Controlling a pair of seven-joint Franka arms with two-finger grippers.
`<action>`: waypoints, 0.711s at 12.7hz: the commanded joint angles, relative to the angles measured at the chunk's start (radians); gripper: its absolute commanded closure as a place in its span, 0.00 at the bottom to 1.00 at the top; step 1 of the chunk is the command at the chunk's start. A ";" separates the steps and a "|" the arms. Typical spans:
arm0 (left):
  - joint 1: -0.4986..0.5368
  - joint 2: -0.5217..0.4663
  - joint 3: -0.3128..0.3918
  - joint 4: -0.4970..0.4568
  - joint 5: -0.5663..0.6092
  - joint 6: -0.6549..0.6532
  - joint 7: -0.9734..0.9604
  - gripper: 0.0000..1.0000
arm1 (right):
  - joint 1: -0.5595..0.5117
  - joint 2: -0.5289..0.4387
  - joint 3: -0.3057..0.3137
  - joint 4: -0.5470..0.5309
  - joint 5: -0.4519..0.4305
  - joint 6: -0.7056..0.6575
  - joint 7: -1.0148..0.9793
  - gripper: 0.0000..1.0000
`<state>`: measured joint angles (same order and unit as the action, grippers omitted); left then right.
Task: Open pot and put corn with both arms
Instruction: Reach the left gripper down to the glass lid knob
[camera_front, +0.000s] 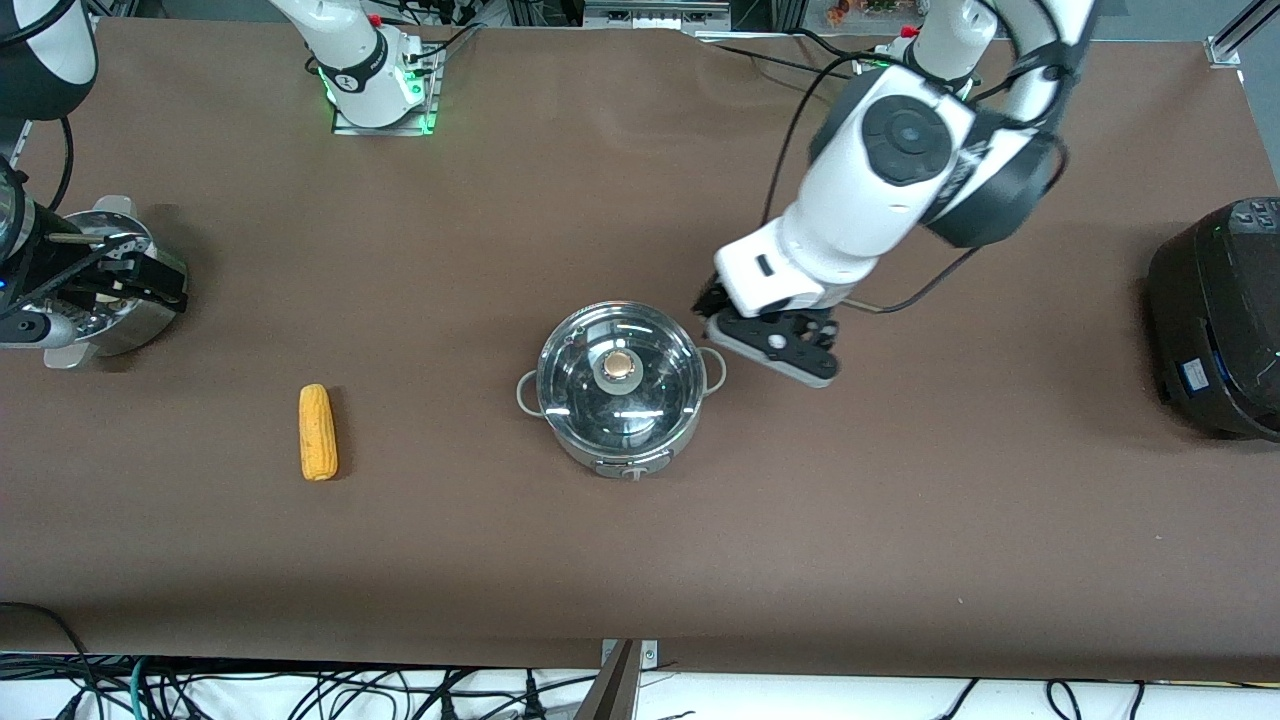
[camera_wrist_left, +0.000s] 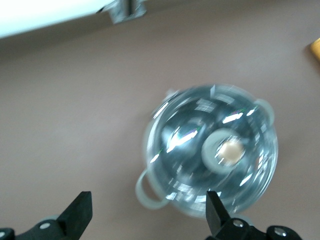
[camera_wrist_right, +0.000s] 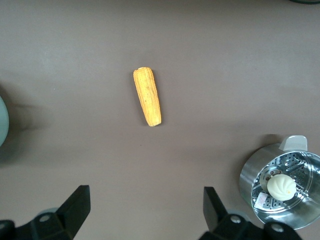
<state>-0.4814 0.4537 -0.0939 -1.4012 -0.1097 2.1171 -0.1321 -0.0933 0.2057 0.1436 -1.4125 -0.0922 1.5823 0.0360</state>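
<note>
Pot (camera_front: 619, 392) mid-table, lid (camera_front: 619, 375) on; corn (camera_front: 318, 432) at its 9 o'clock. Left gripper (camera_front: 775, 345) at pot's 3 o'clock, jaws wide, empty. Right gripper (camera_wrist_right: 145, 217) high, wide open, empty. Glass lid: slick, breakable; pinch the knob (camera_front: 621, 366).

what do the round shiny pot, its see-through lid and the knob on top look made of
Round shiny pot: likely polished steel, with a mirror-bright wall. See-through domed lid: apparently glass, transparent with sharp glints. Small copper-coloured knob: probably metal, though coated plastic is possible.
</note>
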 joint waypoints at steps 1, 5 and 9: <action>-0.061 0.092 0.013 0.045 -0.025 0.153 0.003 0.00 | -0.006 0.030 -0.001 0.001 -0.008 0.002 -0.022 0.00; -0.146 0.190 0.016 0.038 -0.004 0.299 -0.078 0.00 | -0.013 0.142 -0.001 0.001 0.003 0.102 -0.037 0.00; -0.154 0.227 0.016 0.034 -0.002 0.327 -0.077 0.00 | -0.028 0.366 -0.001 -0.002 0.052 0.341 -0.143 0.00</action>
<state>-0.6261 0.6607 -0.0909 -1.3970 -0.1114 2.4399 -0.2054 -0.1108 0.4803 0.1386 -1.4358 -0.0691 1.8472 -0.0415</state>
